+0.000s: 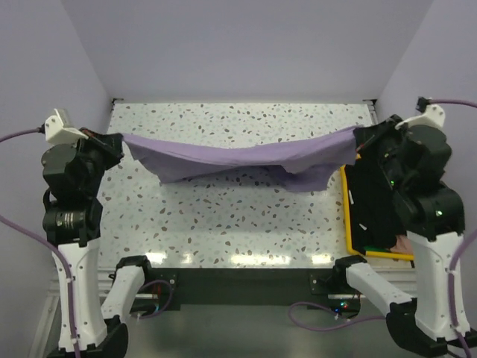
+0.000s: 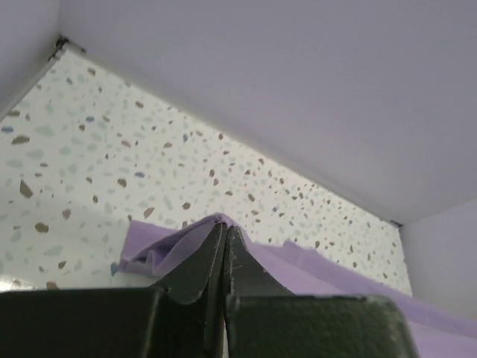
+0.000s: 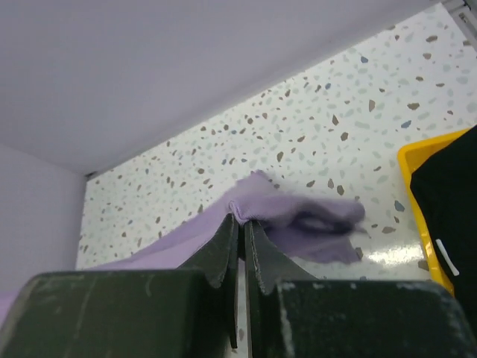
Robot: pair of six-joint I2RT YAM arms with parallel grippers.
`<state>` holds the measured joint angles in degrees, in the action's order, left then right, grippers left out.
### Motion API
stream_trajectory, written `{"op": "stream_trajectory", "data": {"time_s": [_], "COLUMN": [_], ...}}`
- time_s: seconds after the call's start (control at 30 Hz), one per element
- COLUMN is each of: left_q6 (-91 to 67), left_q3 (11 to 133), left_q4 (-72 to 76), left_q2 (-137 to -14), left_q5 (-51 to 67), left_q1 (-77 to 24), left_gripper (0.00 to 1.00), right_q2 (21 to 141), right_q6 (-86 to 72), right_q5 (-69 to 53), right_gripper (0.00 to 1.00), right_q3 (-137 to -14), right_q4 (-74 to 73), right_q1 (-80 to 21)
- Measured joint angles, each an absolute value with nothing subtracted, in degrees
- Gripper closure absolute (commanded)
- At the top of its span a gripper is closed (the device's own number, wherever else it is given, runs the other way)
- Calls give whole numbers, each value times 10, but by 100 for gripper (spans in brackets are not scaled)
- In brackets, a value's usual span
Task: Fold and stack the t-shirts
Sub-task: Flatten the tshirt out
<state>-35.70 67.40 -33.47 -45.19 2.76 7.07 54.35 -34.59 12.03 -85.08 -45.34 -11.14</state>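
early going, i judge. the purple tee [image 1: 238, 160] hangs stretched over the table [image 1: 223, 231], sagging in the middle, unfolded. the left gripper [image 1: 118, 142] pinches one end and the right gripper [image 1: 356, 142] the other, jaws pressed tight on cloth. the black tee [image 1: 376, 209] lies in the bin [image 1: 347, 216] at right. no stack begun — both folds are left.

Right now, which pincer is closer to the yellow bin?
Right. The right pincer holds the purple shirt by the far end of the bin; the left pincer grips the shirt's other end, across the table from the bin.
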Motion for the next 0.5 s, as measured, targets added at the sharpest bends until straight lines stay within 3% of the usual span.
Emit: {"op": "stream_trajectory", "data": {"time_s": [0.23,0.5], "left_q6": [-358,-369], "left_q3": [828,879], "left_q4": [-361,-277], "left_q2": [-453,-613], "left_q5": [28,42], "left_q1": [71,70], "left_gripper": [100,100], "right_q2": [548,698], "right_q6": [-329,-309], "right_q5": [109,95], "right_gripper": [100,100], "right_q3": [-1042,-1080], "right_q4": [-532,-466], "right_q1": [-111,-111]}}
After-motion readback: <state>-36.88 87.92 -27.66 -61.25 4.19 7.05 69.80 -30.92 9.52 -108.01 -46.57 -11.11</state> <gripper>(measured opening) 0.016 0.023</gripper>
